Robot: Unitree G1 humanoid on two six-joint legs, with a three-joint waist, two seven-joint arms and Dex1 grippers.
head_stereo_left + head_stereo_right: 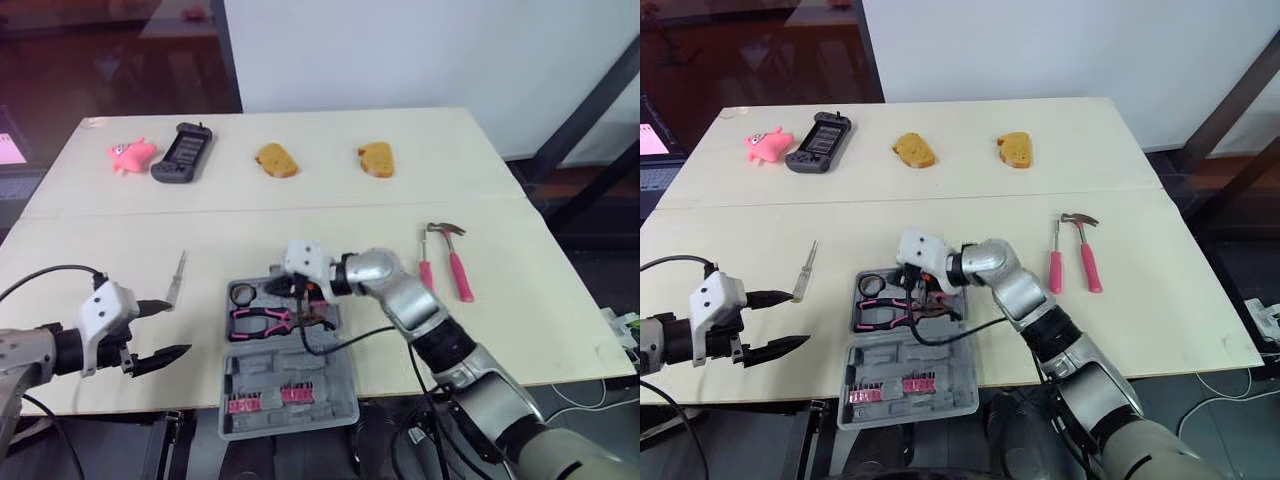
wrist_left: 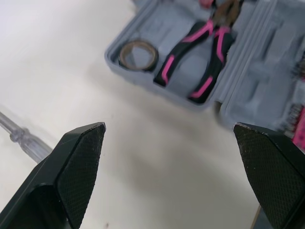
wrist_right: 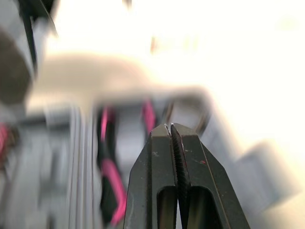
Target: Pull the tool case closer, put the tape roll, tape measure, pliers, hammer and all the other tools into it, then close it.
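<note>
Screwdriver [image 1: 178,279] next, I'd guess: sits just off far fingertip of left gripper [image 1: 178,327], outside wide-open jaws, long axis running away from robot. Left arm way nearer. Right gripper [image 3: 170,128] pinched together, empty (hovers over tool case [image 1: 290,366], pliers [image 1: 262,322] already inside).

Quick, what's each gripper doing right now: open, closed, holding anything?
Left gripper: open, holding nothing.
Right gripper: closed, empty, at the tool case.
</note>
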